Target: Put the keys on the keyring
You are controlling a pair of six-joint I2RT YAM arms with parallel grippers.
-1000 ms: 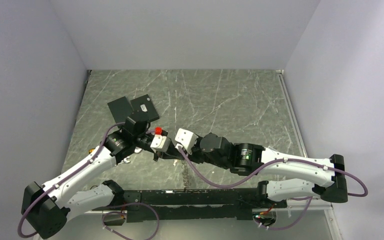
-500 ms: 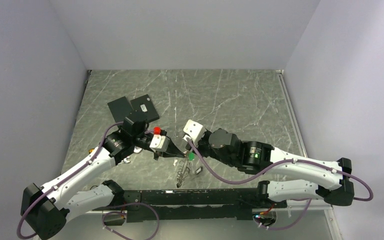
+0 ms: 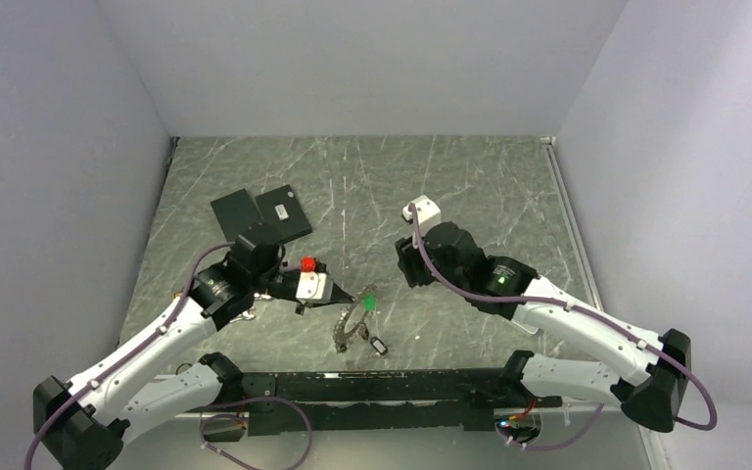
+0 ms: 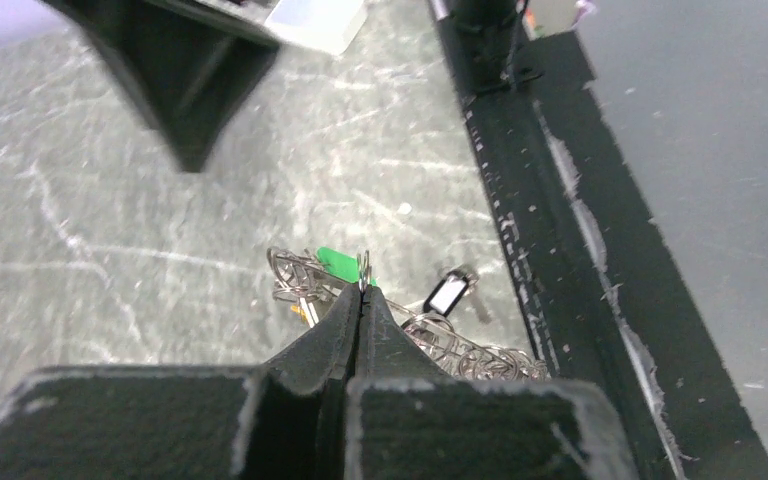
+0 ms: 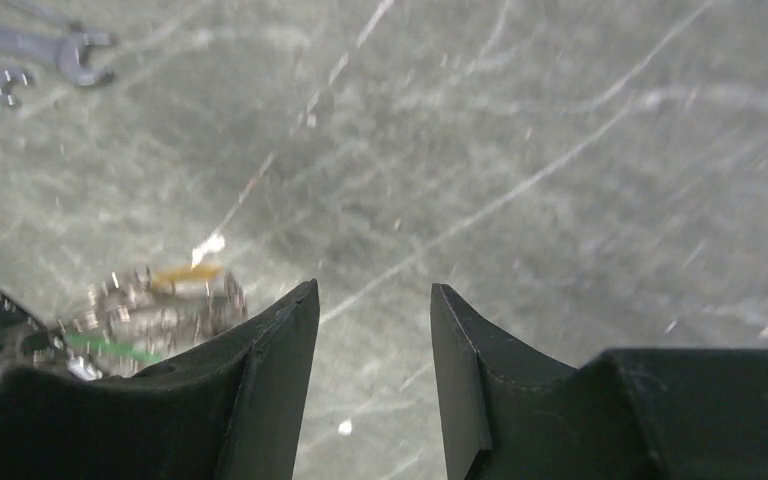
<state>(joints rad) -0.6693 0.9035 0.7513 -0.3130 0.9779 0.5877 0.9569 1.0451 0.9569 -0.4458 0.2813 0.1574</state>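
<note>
Right now my left end effector (image 4: 362, 293) is pressed together, its tips pinching the thin wire of the keyring (image 4: 363, 266) and holding it upright, edge-on to my left wrist camera. Only that view makes the pinch plain. From above, the ring is too fine to pick out, and I see just the green tag (image 3: 367, 299) at my fingertips.

The top view gives the wider layout. The grey chain cord (image 3: 347, 331) runs from the tag toward the near edge of the surface (image 3: 470, 186), with its long axis pointing roughly at the black rail (image 3: 401, 384) between my bases. One loose black key (image 3: 379, 345) tag with a white label lies flat on the surface just beside the cord's lower end and off the ring. In the left wrist view its long axis slants diagonally. That view also shows a key with a yellow touch (image 4: 304, 311) tucked among the loops under the tag.

My right end effector (image 5: 374, 292) is spread, with nothing between its fingers, and it hovers well apart from the bundle. Its camera shows the tag and loops blurred at lower left. It also catches two small wrenches (image 5: 55, 48) on the surface at the top left. The black plates (image 3: 259, 211) appear only from above, beyond my left arm.
</note>
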